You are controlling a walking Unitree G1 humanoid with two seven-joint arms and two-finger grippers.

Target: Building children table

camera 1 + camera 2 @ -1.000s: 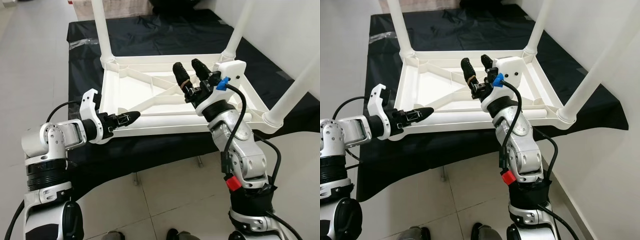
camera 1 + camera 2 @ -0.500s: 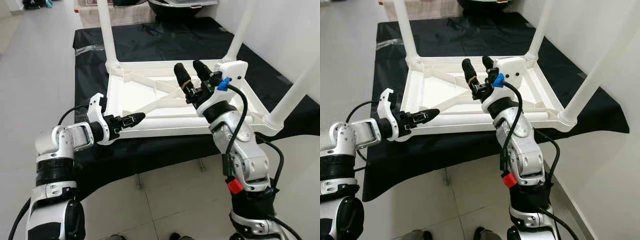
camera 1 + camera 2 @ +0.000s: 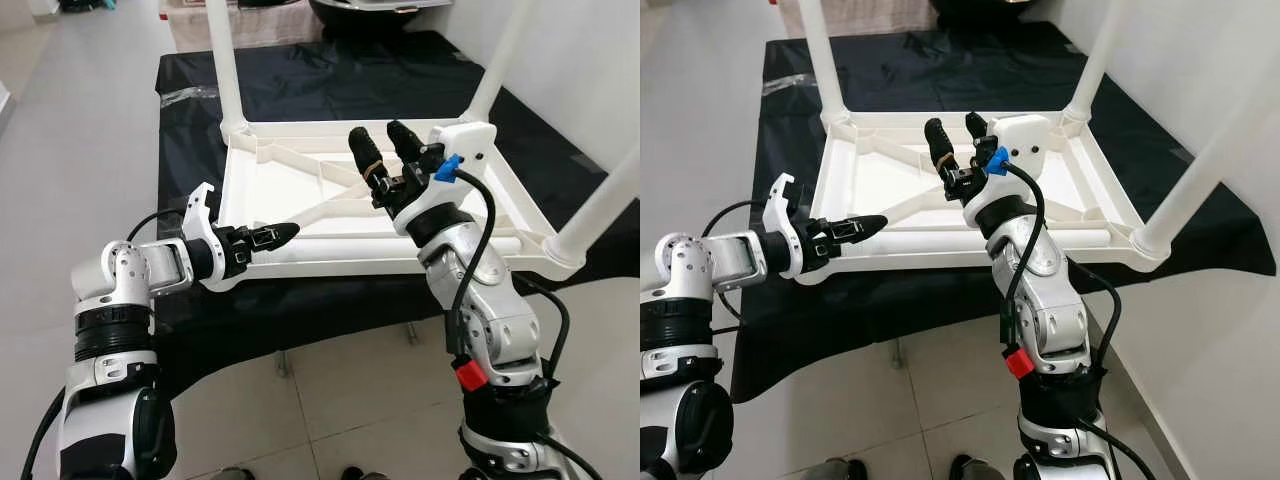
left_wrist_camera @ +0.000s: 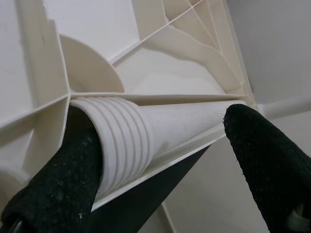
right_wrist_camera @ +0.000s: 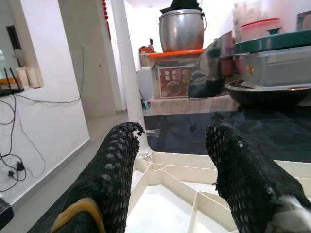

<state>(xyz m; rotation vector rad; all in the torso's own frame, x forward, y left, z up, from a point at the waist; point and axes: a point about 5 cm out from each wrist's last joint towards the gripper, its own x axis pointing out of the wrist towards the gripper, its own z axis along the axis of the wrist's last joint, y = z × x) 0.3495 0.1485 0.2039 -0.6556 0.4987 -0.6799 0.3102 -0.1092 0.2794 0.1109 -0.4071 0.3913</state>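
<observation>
Lying upturned, the table (image 3: 300, 200) points three legs up.

I see pale floor tiles (image 3: 330, 400), a white wall (image 3: 590, 70) on my right, and a low platform under black cloth (image 3: 940, 60) — pots and boxes (image 5: 184, 29) beyond its far edge.
</observation>
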